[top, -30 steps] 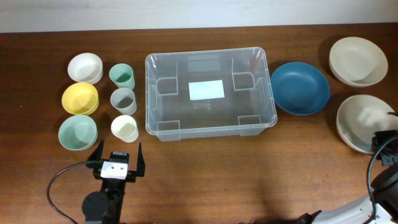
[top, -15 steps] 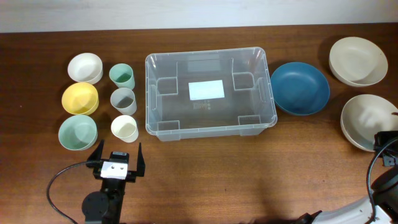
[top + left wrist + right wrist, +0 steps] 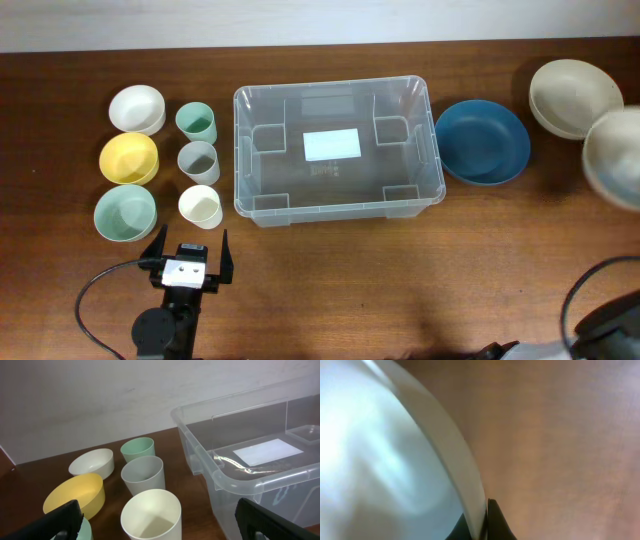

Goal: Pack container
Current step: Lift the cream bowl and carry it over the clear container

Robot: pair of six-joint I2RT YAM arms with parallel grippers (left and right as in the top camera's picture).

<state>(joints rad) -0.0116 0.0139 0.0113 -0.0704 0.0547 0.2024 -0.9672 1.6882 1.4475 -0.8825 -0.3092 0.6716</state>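
Dark wooden table point(image 3: 330, 280) below a pale wall point(image 3: 300, 20). The container point(image 3: 338, 207), a clear plastic bin, stands upright at the centre of the overhead view, a white label point(image 3: 331, 144) on its base.

Just beside its right wall is a blue bowl point(image 3: 483, 140). At the upper right sits a beige bowl point(image 3: 560, 95), and a blurred beige bowl point(image 3: 615, 155) at the right edge overlaps its rim. In the wrist view the right gripper point(image 3: 481, 527) is clamped on this blurred bowl's rim, one dark finger point(image 3: 494, 519) on each side.

Left of the container is a column of three cups: green cup point(image 3: 196, 122), grey cup point(image 3: 198, 161), cream cup point(image 3: 200, 206). Further left is a column of bowls: white bowl point(image 3: 136, 108), yellow bowl point(image 3: 129, 157), pale green bowl point(image 3: 125, 212).

The left gripper point(image 3: 192, 240), at the lower left, has its fingers spread apart and holds nothing.
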